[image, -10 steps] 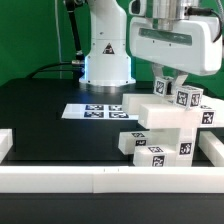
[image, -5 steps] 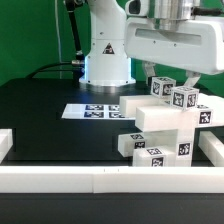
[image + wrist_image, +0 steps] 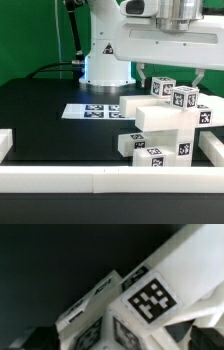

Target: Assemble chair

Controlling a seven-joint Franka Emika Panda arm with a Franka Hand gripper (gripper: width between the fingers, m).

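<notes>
The chair parts (image 3: 165,125) are stacked white blocks with black-and-white tags at the exterior view's right. Two tagged legs (image 3: 178,94) stick up from the top of the stack. More tagged pieces (image 3: 150,150) lie at its foot. My gripper (image 3: 173,78) hangs just above the top legs, open, with a finger on each side and nothing held. In the wrist view the tagged white part (image 3: 140,297) fills the picture close under the gripper (image 3: 115,342). The dark fingertips (image 3: 40,339) stand apart at either side of it.
The marker board (image 3: 95,110) lies flat on the black table behind the stack. A white rail (image 3: 100,178) runs along the front edge, with white blocks at both ends. The arm's base (image 3: 105,55) stands at the back.
The gripper was shut on the top tagged leg; it has opened and let go. The stack of parts has shifted slightly left.
</notes>
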